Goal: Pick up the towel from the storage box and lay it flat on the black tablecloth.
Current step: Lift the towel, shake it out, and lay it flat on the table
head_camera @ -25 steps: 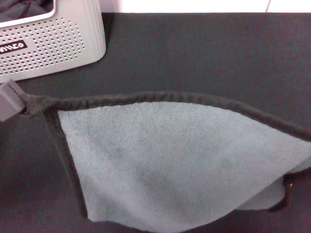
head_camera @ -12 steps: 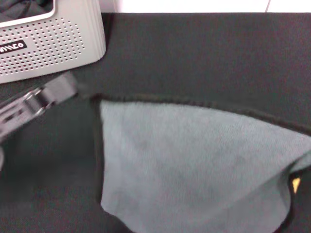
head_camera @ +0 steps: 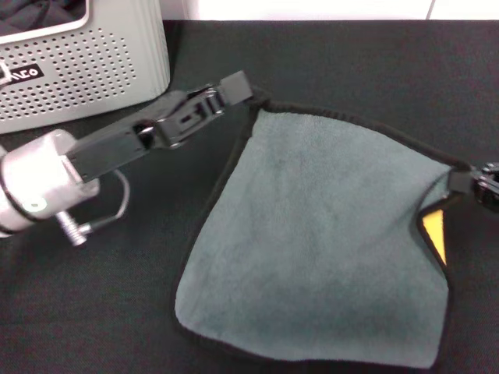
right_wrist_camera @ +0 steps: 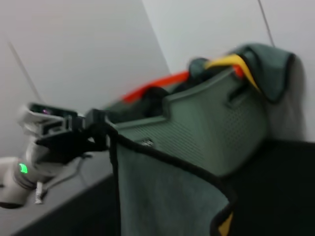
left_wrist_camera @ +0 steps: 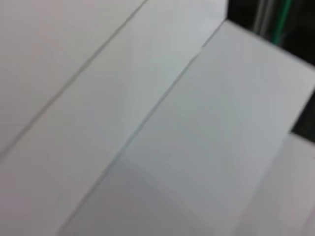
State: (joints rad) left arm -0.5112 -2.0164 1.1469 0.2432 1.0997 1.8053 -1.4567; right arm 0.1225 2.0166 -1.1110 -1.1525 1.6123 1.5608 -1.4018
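Note:
The grey-teal towel is stretched between my two grippers above the black tablecloth. My left gripper is shut on the towel's far left corner, just right of the storage box. My right gripper shows only at the right edge, shut on the other top corner, where the yellow-orange reverse folds out. The right wrist view shows the towel hanging from its dark top edge, the left gripper on its corner and the storage box behind. I cannot tell whether the lower edge touches the tablecloth.
The storage box stands at the far left corner of the table with its black label facing me, and other cloths hang over its rim. A white wall runs behind the table. The left wrist view shows mostly white panels.
My left gripper has swung in from the left edge, rightward and away from me, carrying the towel's corner. The towel's top edge has moved farther away, and more yellow reverse shows at the right corner.

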